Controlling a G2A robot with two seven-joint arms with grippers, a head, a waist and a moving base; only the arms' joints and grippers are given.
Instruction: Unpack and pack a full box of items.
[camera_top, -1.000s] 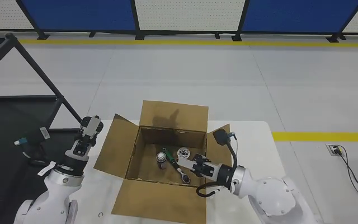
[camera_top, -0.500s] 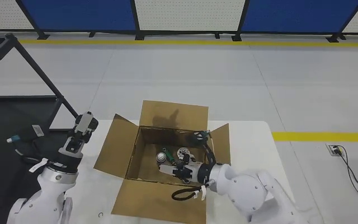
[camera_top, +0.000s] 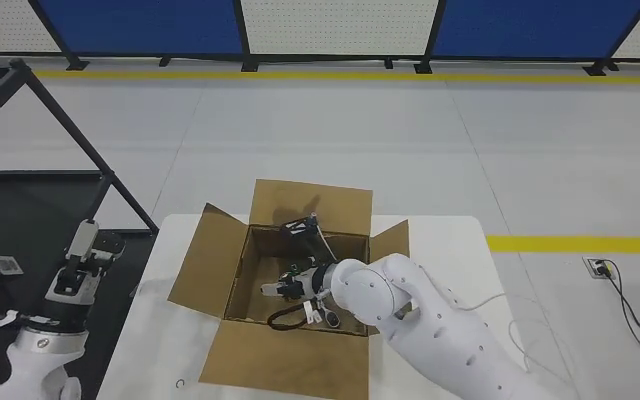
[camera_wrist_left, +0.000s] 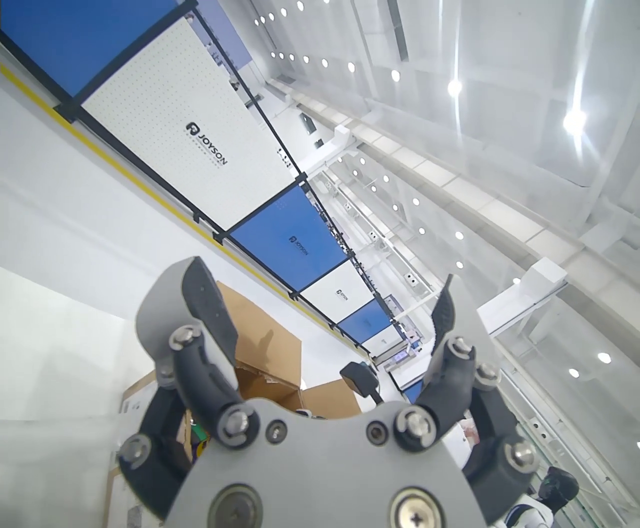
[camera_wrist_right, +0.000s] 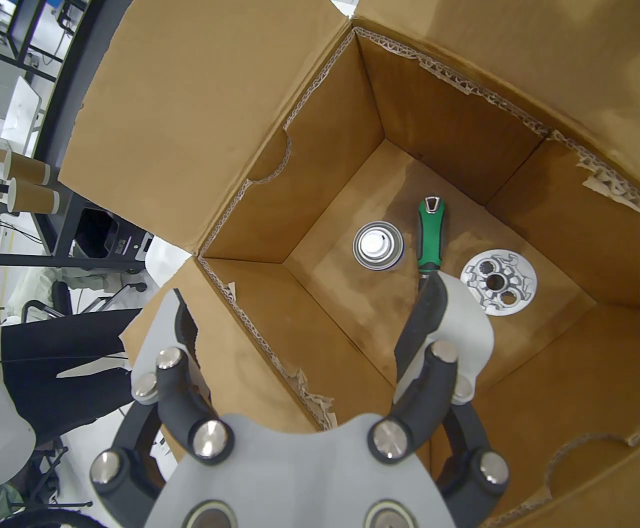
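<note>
An open cardboard box (camera_top: 310, 205) stands on the white table (camera_top: 450, 250) with its flaps folded out. Inside, the right wrist view shows an upright metal can (camera_wrist_right: 378, 245), a green-handled tool (camera_wrist_right: 430, 242) and a perforated metal disc (camera_wrist_right: 498, 282) on the box (camera_wrist_right: 320, 165) floor. My right gripper (camera_wrist_right: 305, 315) hangs open above the box's inside, with nothing between its fingers; in the top view the right gripper (camera_top: 288, 288) and its arm hide most of the contents. My left gripper (camera_wrist_left: 325, 285) is open, empty and tilted upward, off the table's left edge (camera_top: 95, 243).
A black metal frame (camera_top: 60, 120) stands at the left, beside the left arm. Blue and white partition panels (camera_top: 330, 25) line the far floor. Brown paper cups (camera_wrist_right: 30, 195) lie on a dark stand beyond the box's left flap.
The right arm has swung from the box's right side to over its middle, gripper now above the contents. The left arm has drawn back leftward, away from the box.
</note>
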